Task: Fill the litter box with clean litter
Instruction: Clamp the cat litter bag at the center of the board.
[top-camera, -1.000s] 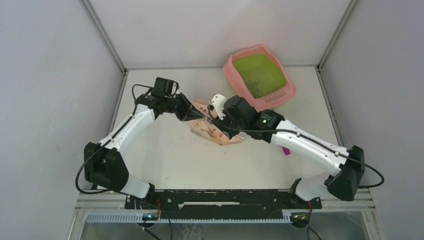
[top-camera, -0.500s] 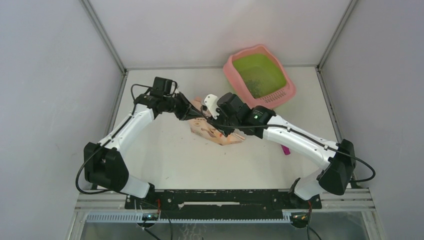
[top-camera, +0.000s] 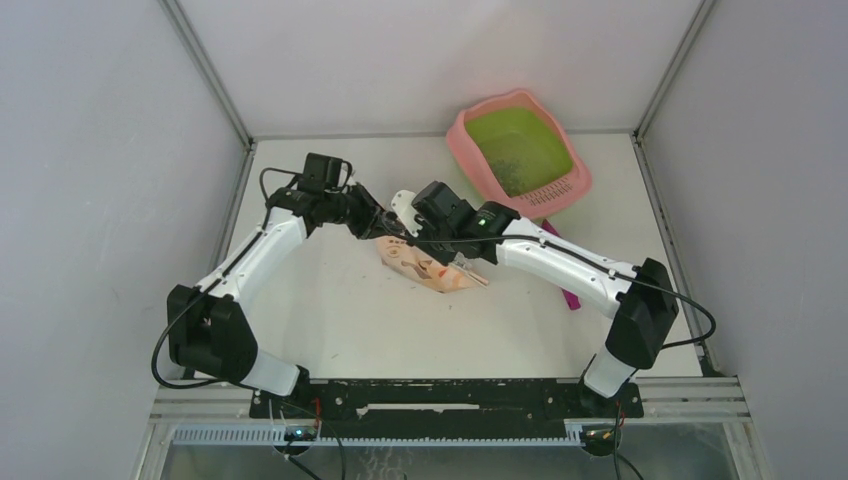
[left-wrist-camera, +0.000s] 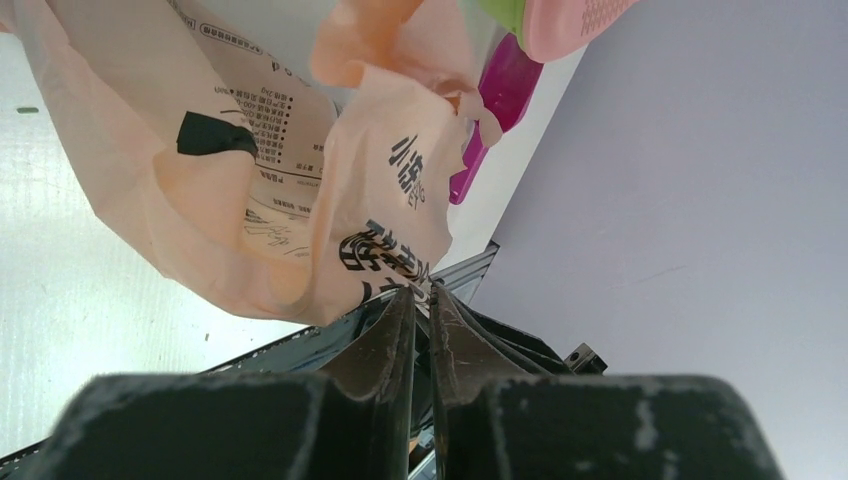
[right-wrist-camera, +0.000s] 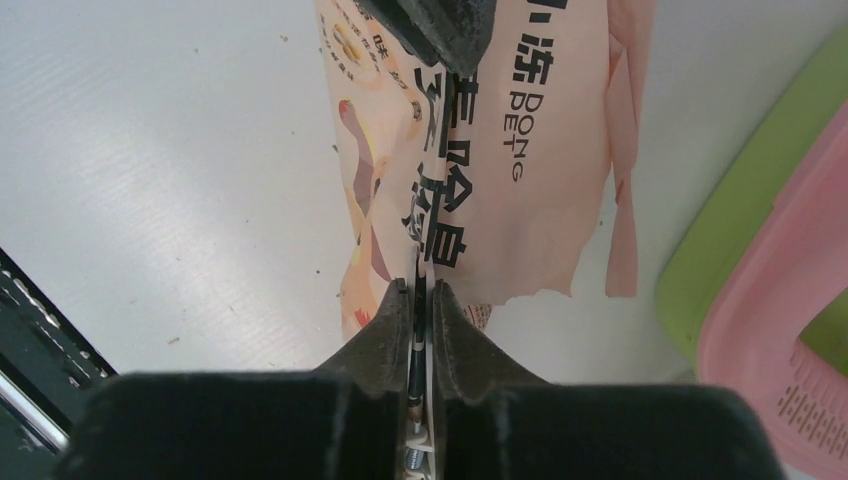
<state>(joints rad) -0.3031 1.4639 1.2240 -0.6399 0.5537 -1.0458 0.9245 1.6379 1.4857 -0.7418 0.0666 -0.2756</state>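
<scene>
The litter box (top-camera: 466, 150), pink-rimmed with a lime-green basin, stands at the table's back right. Dark specks of litter (top-camera: 517, 172) lie in its basin. A peach-pink printed bag (top-camera: 432, 268) lies mid-table with its top lifted. My left gripper (top-camera: 387, 227) is shut on the bag's top edge; in the left wrist view the bag (left-wrist-camera: 260, 170) hangs from the closed fingertips (left-wrist-camera: 422, 293). Beside it, my right gripper (top-camera: 407, 233) is shut on the same bag (right-wrist-camera: 480, 150), with the film pinched between its tips (right-wrist-camera: 421, 285). The box's corner (right-wrist-camera: 790, 300) shows at that view's right.
A magenta scoop (top-camera: 570, 297) lies on the table under the right forearm, and the scoop (left-wrist-camera: 497, 95) also shows behind the bag in the left wrist view. Stray specks dot the table (right-wrist-camera: 180, 200). Grey walls enclose the table on three sides.
The right arm has swung left toward the bag's top, and its gripper has closed on the bag's edge. The left gripper has held its grip in place.
</scene>
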